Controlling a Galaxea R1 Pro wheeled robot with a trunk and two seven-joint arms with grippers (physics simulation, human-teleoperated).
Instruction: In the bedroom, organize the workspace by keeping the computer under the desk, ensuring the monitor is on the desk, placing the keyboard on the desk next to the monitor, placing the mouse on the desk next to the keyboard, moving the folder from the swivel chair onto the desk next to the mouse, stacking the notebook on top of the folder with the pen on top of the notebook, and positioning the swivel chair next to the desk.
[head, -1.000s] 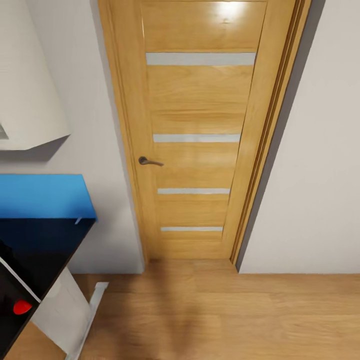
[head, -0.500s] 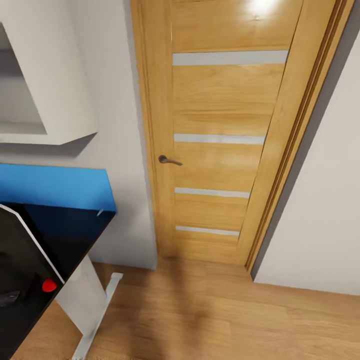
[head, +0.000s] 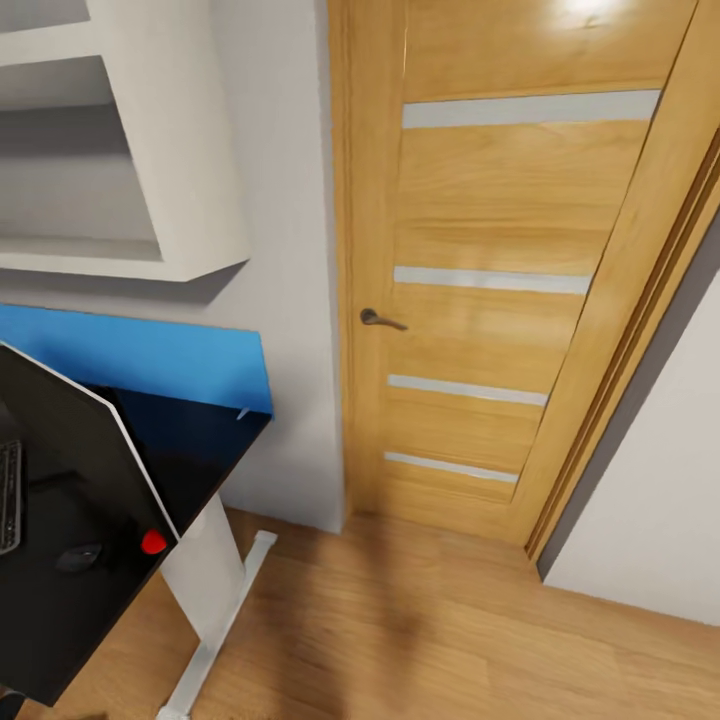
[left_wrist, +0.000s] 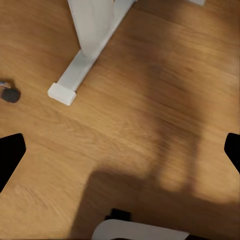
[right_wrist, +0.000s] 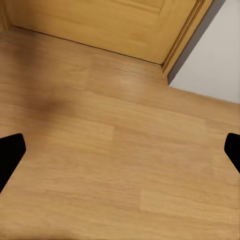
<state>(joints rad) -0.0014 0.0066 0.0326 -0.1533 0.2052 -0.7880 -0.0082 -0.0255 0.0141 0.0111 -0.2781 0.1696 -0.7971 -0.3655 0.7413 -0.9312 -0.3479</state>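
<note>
Head view, desk: the black-topped desk (head: 60, 610) with its bright blue back panel (head: 150, 355) stood at the left, on a white leg (head: 205, 590) with a flat foot.
Head view, monitor: the black monitor (head: 70, 430) stood on the desktop, its thin pale edge slanting down to a red dot (head: 153, 542) at the near corner.
Head view, mouse and keyboard: the dark mouse (head: 78, 556) lay on the desk just right of the keyboard (head: 9, 497), cut off at the left edge.
Head view, surroundings: a white wall shelf (head: 130, 170) hung above the desk; a closed wooden door (head: 500, 280) with a lever handle (head: 380, 320) stood to the right, over light wood floor (head: 420, 630).
Left wrist view: the left gripper (left_wrist: 120, 152) hung over the floor, fingers wide apart and empty, near the desk foot (left_wrist: 75, 77) and a dark caster (left_wrist: 10, 94).
Right wrist view: the right gripper (right_wrist: 120, 150) had fingers wide apart and empty over bare floor by the door's bottom edge (right_wrist: 100, 25).
</note>
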